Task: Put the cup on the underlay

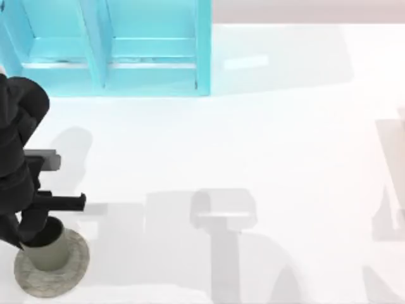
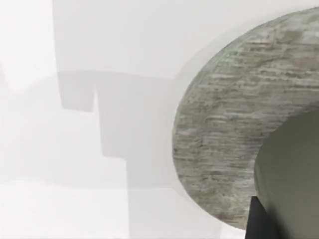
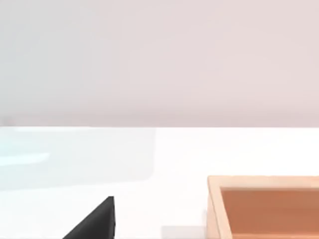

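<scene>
The olive-grey cup (image 1: 52, 252) stands upright on the round woven underlay (image 1: 71, 271) at the table's front left corner. My left gripper (image 1: 31, 233) reaches in from the left and is shut on the cup near its rim. In the left wrist view the cup (image 2: 294, 174) sits on the underlay (image 2: 224, 134), with one black finger (image 2: 256, 225) against the cup's side. My right gripper (image 3: 94, 224) is parked off to the right.
A turquoise cabinet (image 1: 114, 47) stands at the back left of the white table (image 1: 253, 139). An open wooden box (image 3: 264, 204) lies ahead of the right wrist. Arm shadows fall across the table's front middle and right.
</scene>
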You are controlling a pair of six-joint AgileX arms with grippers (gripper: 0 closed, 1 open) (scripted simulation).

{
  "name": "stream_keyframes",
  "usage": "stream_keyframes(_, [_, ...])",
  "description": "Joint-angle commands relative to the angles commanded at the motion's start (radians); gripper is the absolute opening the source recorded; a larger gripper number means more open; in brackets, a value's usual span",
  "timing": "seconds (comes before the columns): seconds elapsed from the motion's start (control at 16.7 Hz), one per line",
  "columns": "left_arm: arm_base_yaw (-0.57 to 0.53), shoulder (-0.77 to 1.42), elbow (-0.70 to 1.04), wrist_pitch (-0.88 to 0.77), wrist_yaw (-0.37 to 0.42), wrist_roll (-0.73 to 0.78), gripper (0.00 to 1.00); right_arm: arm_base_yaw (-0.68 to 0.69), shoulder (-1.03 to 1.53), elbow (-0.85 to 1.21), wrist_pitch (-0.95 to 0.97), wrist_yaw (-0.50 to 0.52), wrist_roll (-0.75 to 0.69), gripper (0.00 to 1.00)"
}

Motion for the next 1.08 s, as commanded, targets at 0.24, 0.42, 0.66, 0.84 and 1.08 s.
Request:
stream_keyframes(0.24, [-0.003, 0.009, -0.024, 0.027, 0.001, -0.003, 0.00, 0.000, 0.000, 0.000, 0.000, 0.000, 0.000, 1.00])
stream_keyframes(0.42, [-0.003, 0.009, -0.024, 0.027, 0.001, -0.003, 0.15, 0.000, 0.000, 0.000, 0.000, 0.000, 0.000, 1.00])
stream_keyframes(0.66, [-0.003, 0.009, -0.024, 0.027, 0.001, -0.003, 0.45, 0.000, 0.000, 0.000, 0.000, 0.000, 0.000, 1.00])
stream_keyframes(0.84, [-0.003, 0.009, -0.024, 0.027, 0.001, -0.003, 0.68, 0.000, 0.000, 0.000, 0.000, 0.000, 0.000, 1.00])
stream_keyframes(1.08, [-0.003, 0.009, -0.024, 0.027, 0.001, -0.003, 0.98, 0.000, 0.000, 0.000, 0.000, 0.000, 0.000, 1.00])
